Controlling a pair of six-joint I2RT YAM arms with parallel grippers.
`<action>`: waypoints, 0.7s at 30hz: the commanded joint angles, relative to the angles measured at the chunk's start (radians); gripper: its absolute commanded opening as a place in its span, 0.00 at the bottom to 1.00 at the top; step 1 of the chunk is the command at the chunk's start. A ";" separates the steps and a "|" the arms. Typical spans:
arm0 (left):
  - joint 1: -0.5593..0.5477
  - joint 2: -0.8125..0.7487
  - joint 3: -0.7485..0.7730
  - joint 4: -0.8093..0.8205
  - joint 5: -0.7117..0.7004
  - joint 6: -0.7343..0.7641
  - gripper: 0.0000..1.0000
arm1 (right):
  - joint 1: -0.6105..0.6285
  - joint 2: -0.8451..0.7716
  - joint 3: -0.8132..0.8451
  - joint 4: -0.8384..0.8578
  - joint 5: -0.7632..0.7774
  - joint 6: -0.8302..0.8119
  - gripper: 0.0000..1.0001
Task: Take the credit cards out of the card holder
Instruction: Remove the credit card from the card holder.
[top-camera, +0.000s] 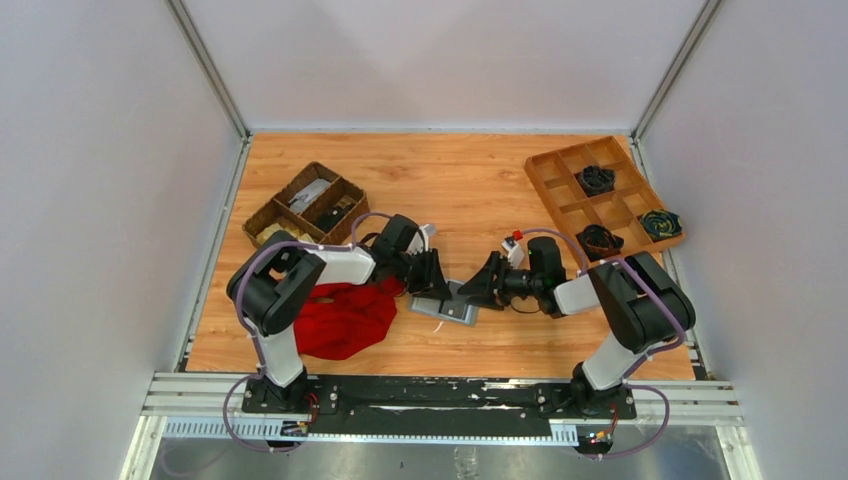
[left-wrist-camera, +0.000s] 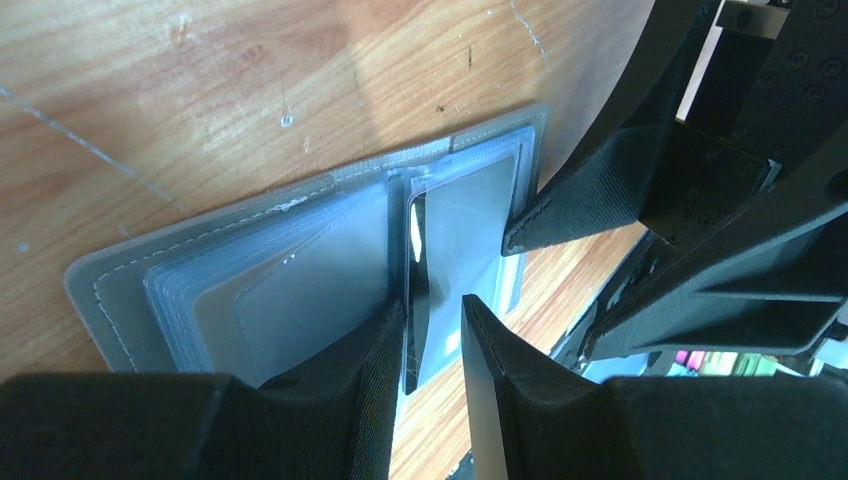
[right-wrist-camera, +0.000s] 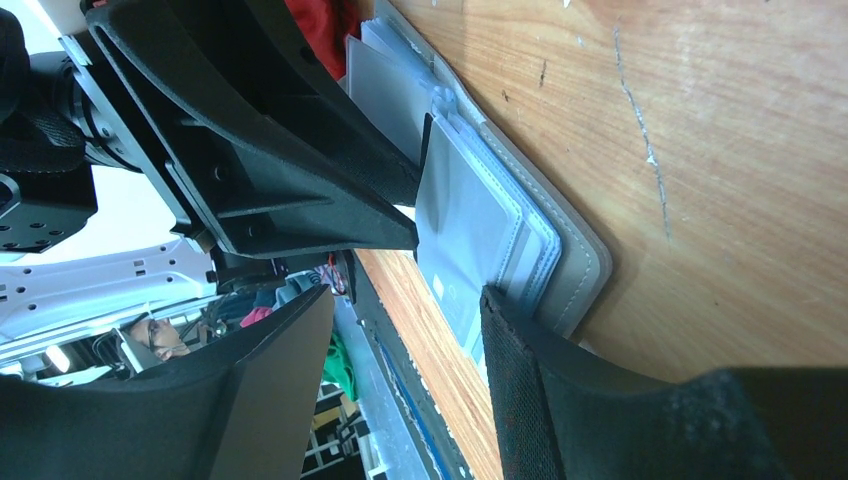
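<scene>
Count, located from the card holder:

- Card holder (top-camera: 446, 308): one, lying open.
- Clear sleeves (left-wrist-camera: 300, 290) inside it: several, overlapping; exact number not readable.
- Credit cards: number cannot be told.
- Grippers at it: two, the left gripper (left-wrist-camera: 432, 303) and the right gripper (right-wrist-camera: 405, 295).
- Red cloth (top-camera: 345, 318): one, left of the card holder.
- Wicker basket (top-camera: 279, 195): one, beyond and left of the card holder.
- Wooden tray (top-camera: 558, 166): one, beyond and right of the card holder.
- Dark bundles in that tray: three (top-camera: 597, 178) (top-camera: 600, 240) (top-camera: 660, 222).

Red cloth (top-camera: 345, 318): crumpled, front left.
Wicker basket (top-camera: 278, 194): back left, divided.
Wooden tray (top-camera: 556, 167): back right, compartments with dark coils.
</scene>
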 joint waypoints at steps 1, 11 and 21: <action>0.010 -0.049 -0.039 0.006 0.020 0.018 0.34 | 0.024 0.038 -0.030 -0.053 0.054 -0.025 0.61; 0.023 -0.048 -0.066 0.006 0.025 0.025 0.30 | 0.024 0.015 -0.007 -0.106 0.068 -0.050 0.61; 0.026 -0.030 -0.062 0.041 0.062 0.011 0.14 | 0.024 0.033 0.009 -0.101 0.060 -0.049 0.61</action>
